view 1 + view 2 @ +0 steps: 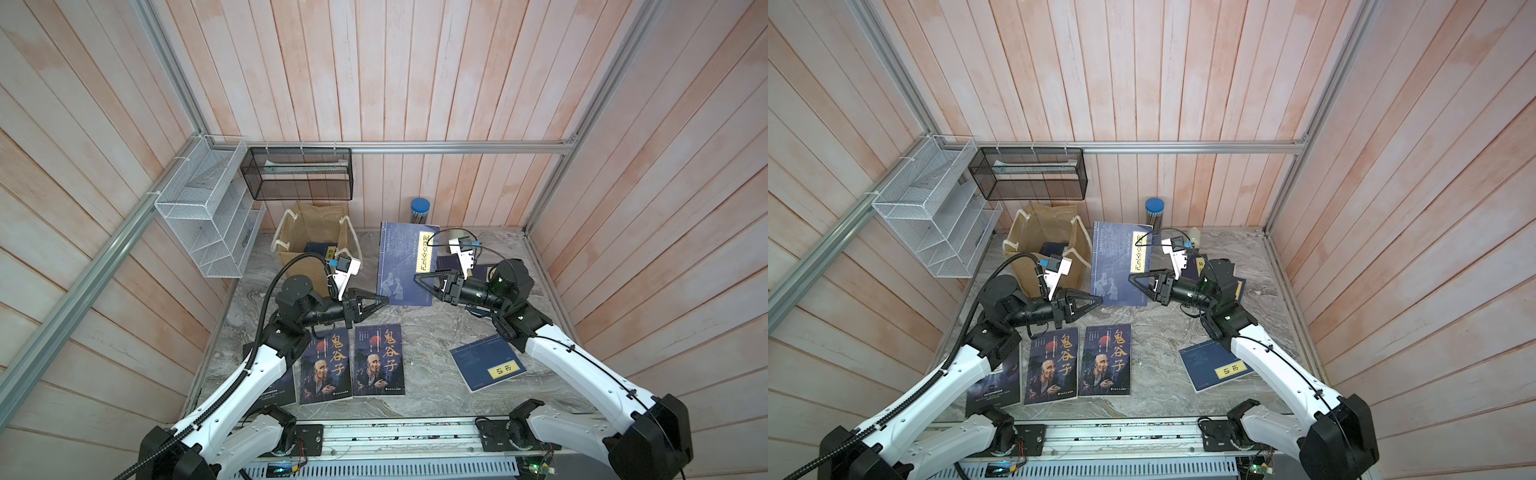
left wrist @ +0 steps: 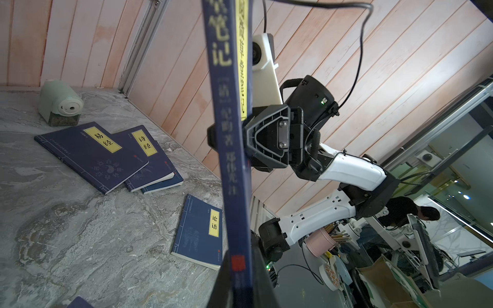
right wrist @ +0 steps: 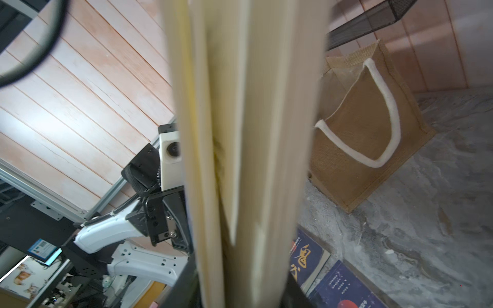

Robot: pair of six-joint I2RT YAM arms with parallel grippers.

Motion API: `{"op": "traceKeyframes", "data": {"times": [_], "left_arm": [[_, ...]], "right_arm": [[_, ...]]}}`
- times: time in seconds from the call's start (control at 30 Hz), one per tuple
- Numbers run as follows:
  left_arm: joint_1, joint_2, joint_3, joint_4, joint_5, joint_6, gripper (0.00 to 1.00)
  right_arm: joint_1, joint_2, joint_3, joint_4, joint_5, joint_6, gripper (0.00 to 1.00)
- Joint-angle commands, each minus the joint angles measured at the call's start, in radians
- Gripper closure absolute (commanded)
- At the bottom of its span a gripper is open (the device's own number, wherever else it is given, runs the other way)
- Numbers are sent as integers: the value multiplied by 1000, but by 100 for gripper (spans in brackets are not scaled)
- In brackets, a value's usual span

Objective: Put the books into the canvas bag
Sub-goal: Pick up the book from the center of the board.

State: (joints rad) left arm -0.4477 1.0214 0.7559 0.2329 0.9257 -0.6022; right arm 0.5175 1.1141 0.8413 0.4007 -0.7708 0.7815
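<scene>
Grip is deciding this step: left hand (image 1: 385,299) is clenching the navy book (image 1: 401,262) beside the canvas bag (image 1: 320,220). Right hand (image 1: 417,277) is straddling its pages, clamp unclear, so confirm before releasing.

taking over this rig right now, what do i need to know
Left gripper: shut on the held navy book, spine side. Right gripper: closing on its page edge.
Canvas bag stands upright, with one bagged book visible inside.
To do: that held one, two portrait-cover books, a dark book, a lone navy book, a navy pile.
</scene>
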Motion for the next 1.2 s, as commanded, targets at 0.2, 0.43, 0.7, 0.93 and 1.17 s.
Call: {"op": "traceKeyframes", "data": {"times": [0.2,0.43,0.7,0.93,1.17], "left_arm": [[2,0,14,5,-57,26,100],[8,36,87,-17,-136,-12,61],[55,93,125,120,-138,-147,55],[54,189,120,300,-69,-303,55],[60,165,161,210,-29,-244,100]], "right_arm": [[0,-38,-13,79,-28,4,100],[-1,-29,-49,124,-20,20,100],[6,-32,-47,135,-12,44,100],[6,-21,-22,118,-14,28,100],[7,12,-32,157,19,60,100]]}}
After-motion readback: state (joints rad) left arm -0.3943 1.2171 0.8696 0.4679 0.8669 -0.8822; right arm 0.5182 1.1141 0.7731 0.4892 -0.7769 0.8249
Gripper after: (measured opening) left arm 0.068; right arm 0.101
